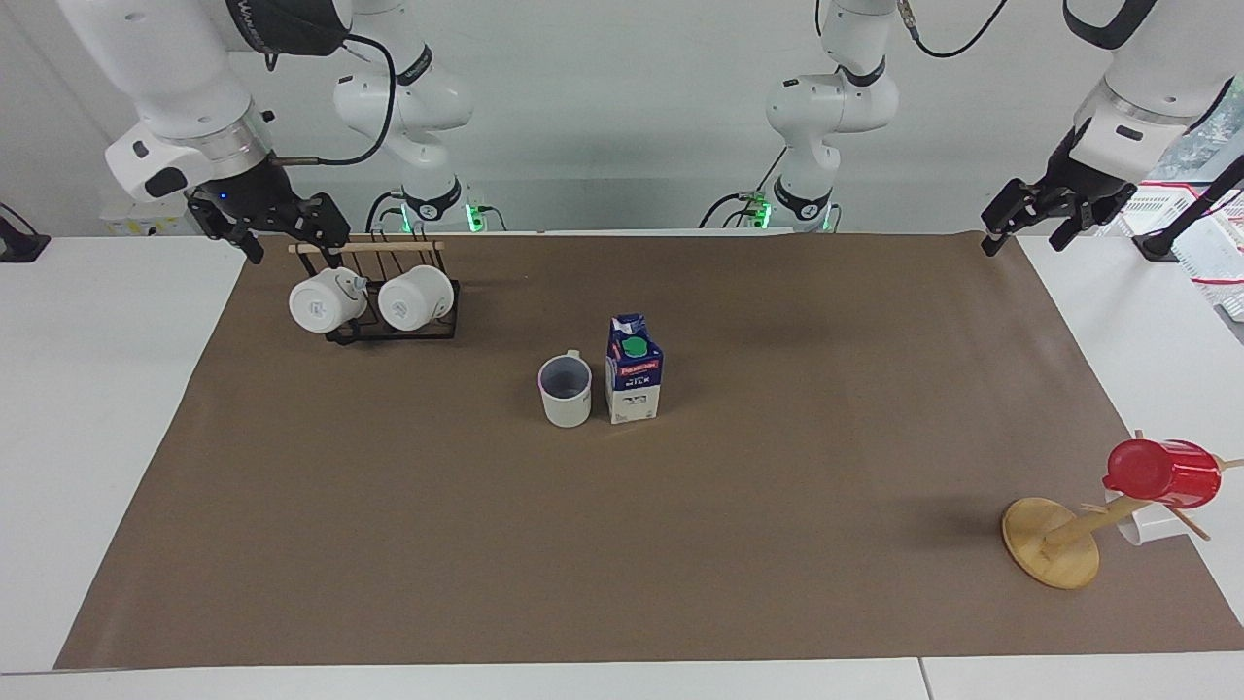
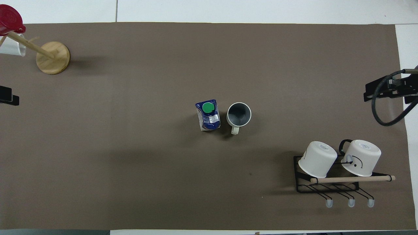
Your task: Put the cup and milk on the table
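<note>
The cup (image 1: pixel 566 390), a small straight-sided white mug with a grey inside, stands upright on the brown sheet of the table (image 1: pixel 389 544) near its middle. The milk (image 1: pixel 634 368), a dark-blue and white carton with a green cap, stands upright right beside it, toward the left arm's end. Both also show in the overhead view, the cup (image 2: pixel 239 114) and the milk (image 2: pixel 207 116). My left gripper (image 1: pixel 1022 238) is open and empty, raised over the middle of the sheet's edge at the left arm's end. My right gripper (image 1: pixel 292 248) is open and empty, raised farther from the robots than the mug rack.
A black wire rack (image 1: pixel 394 326) with a wooden bar holds two rounder white mugs (image 1: pixel 326 300), nearer to the robots toward the right arm's end. A wooden mug tree (image 1: pixel 1054 544) with a red cup (image 1: pixel 1161 473) stands farther away at the left arm's end.
</note>
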`<act>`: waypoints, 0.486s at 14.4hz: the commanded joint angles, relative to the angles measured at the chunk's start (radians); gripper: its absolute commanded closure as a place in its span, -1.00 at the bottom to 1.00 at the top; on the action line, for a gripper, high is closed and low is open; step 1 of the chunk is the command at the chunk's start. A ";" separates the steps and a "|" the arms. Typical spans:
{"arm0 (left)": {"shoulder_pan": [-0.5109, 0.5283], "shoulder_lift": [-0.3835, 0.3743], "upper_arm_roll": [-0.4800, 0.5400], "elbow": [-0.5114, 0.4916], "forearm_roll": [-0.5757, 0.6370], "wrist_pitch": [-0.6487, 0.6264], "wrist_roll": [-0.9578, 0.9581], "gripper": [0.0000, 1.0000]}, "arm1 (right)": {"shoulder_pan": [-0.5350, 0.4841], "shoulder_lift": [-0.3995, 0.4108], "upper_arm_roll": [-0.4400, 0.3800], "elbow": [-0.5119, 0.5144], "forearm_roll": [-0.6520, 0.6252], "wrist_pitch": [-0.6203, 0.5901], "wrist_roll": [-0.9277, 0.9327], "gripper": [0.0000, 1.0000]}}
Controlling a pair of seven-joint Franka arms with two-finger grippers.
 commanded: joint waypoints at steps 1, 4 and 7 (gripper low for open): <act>0.004 -0.028 -0.001 -0.034 -0.016 0.005 0.010 -1.00 | -0.010 -0.023 0.006 -0.029 0.007 0.019 -0.022 -1.00; 0.004 -0.028 -0.003 -0.034 -0.016 0.005 0.010 -1.00 | -0.011 -0.020 0.006 -0.023 0.007 0.016 -0.022 -1.00; 0.004 -0.028 -0.001 -0.034 -0.016 0.005 0.010 -1.00 | -0.007 -0.020 0.004 -0.023 0.007 0.014 -0.020 -1.00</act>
